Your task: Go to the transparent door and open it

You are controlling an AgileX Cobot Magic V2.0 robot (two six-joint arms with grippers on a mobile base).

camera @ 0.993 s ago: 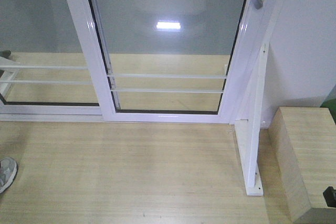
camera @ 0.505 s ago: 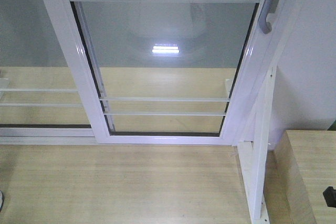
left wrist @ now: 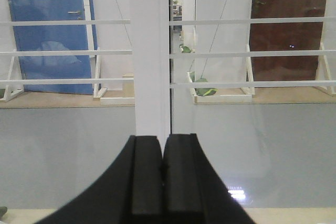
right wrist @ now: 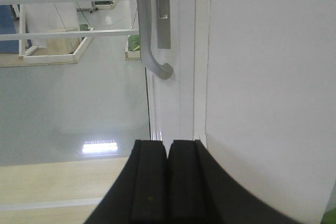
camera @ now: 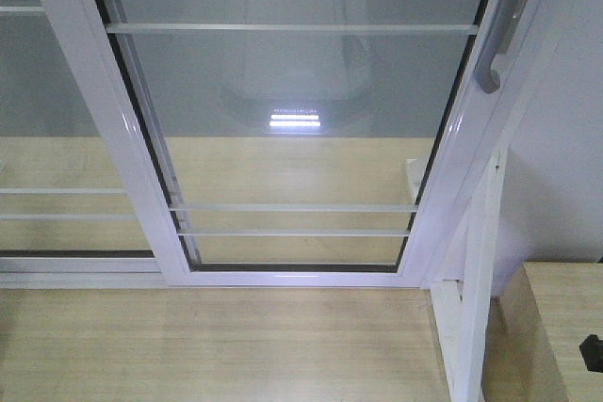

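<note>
Up close, the transparent door (camera: 292, 91) fills the centre of the front view, its curved handle (camera: 497, 40) at the upper right. A white brace (camera: 476, 308) and a wooden box (camera: 556, 327) stand at the lower right. Both arms point level at the glass, left fingers (left wrist: 152, 182) and right fingers (right wrist: 155, 182) pressed together, holding nothing.

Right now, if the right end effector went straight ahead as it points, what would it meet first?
Probably the white frame of the transparent door, just below the curved end of the handle. The shut right end effector aims there, though depth is unclear.
</note>
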